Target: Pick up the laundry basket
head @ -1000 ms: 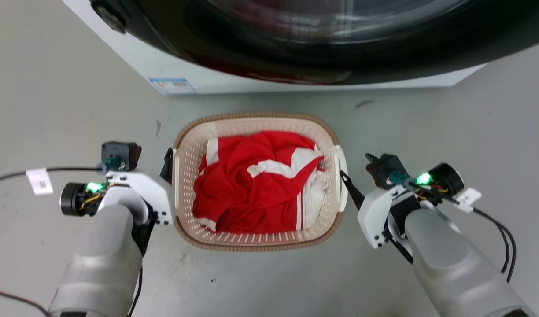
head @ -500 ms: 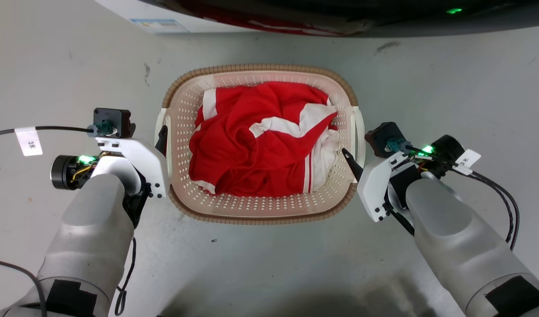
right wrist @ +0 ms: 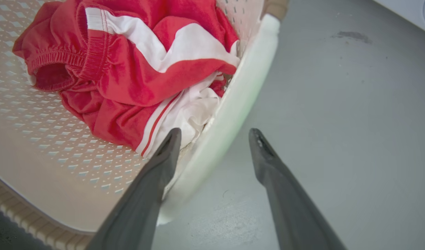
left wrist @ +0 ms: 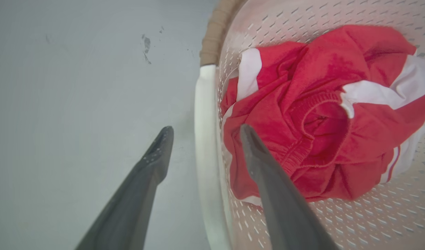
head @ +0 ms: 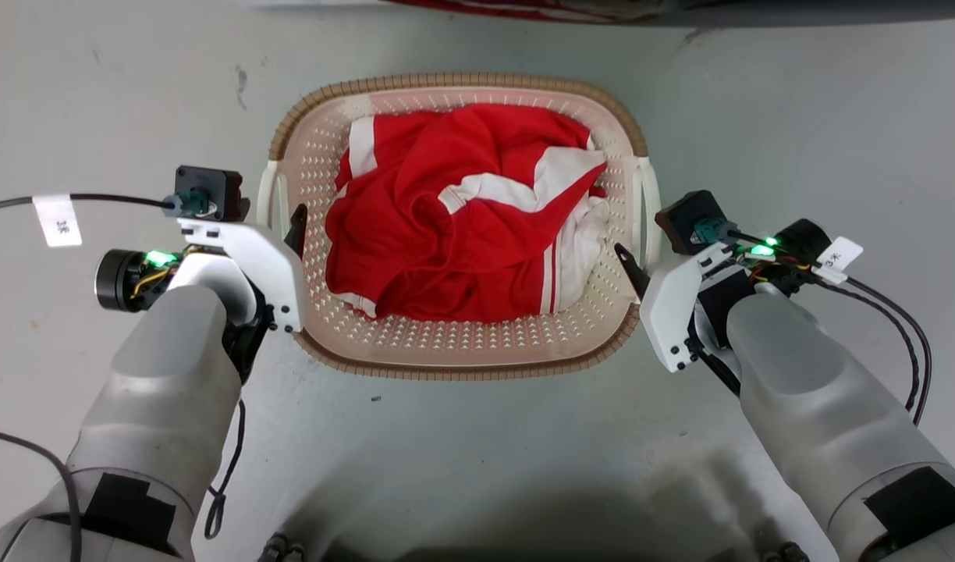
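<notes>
Down on the grey floor (head: 797, 117), between the robot's two arms, sat the laundry basket (head: 462, 347). It was a small cream basket with round corners, lots of little holes in its walls and a tan rim that looked woven. The left handle (left wrist: 205, 104) was white. The left gripper (left wrist: 206, 129) had its two dark fingers spread apart, one outside the handle and one inside the basket. The handle was in the gap between them and was not squeezed. In the middle of the basket lay a crumpled heap of red and white clothes (head: 462, 226). The right handle (right wrist: 247, 80) was white too. The right gripper (right wrist: 215, 132) was also spread wide and gripped nothing. One finger was inside the basket by the clothes and one was outside over the floor. The left tag (head: 56, 221), white, hung on the left arm's black cable. It had a small dark mark that was too small to read. The right tag (head: 839, 254) sat on the right arm's cable, and its writing was too small to read as well.
</notes>
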{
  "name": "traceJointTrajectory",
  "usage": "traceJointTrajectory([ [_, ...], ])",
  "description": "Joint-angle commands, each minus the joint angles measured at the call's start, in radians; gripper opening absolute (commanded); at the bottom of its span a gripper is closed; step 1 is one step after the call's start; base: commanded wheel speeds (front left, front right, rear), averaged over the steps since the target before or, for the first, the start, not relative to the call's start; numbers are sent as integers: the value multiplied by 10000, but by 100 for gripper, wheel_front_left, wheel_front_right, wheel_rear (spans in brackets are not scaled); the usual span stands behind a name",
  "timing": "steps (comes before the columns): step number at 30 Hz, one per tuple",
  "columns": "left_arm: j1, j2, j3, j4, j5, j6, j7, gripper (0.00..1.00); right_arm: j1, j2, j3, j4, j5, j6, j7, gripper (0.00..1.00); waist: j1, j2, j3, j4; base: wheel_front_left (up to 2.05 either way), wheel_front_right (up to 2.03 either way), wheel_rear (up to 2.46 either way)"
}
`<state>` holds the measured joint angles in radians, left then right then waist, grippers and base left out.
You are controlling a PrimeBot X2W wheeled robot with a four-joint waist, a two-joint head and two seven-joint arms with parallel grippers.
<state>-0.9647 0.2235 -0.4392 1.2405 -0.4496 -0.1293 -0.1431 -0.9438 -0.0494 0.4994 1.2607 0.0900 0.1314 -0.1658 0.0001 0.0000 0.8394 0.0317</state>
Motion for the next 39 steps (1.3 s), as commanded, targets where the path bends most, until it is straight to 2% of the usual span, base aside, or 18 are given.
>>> traceJointTrajectory([
  [1, -127, 26, -62, 37, -85, -12, 28, 100, -140, -16, -23, 59, 7, -14, 47, 100, -1, 0, 123, 30, 0, 0, 0],
  [12, -399, -44, -810, 180, -538, -2, 319, 100, -431, -28, -22, 86, 135, -15, 70, 100, -1, 0, 428, 82, 0, 0, 0],
  [13, -435, -8, -882, 186, -535, -2, 284, 29, -436, -28, -9, 83, 158, -15, 67, 42, -1, 0, 432, 85, 0, 0, 0],
  [14, -463, 12, -932, 193, -560, -2, 250, 0, -462, -29, -3, 83, 161, -15, 27, 0, -1, 0, 435, 84, 0, 0, 0],
  [25, -192, -151, -1492, 301, -965, 6, 241, 0, -129, -50, 16, 164, 292, -6, 153, 0, -1, 0, 43, 135, 0, 0, 0],
  [32, 195, -253, -1799, 333, -1289, 4, 375, 0, 349, -38, 453, 25, 795, 5, 564, 0, -1, 0, -835, 96, 0, 0, 0],
  [39, 827, -280, -2156, 296, -1741, 4, 793, 0, 1033, -12, 1272, -383, 1786, 6, 1349, 0, -1, 0, -2039, -91, 0, 0, 0],
])
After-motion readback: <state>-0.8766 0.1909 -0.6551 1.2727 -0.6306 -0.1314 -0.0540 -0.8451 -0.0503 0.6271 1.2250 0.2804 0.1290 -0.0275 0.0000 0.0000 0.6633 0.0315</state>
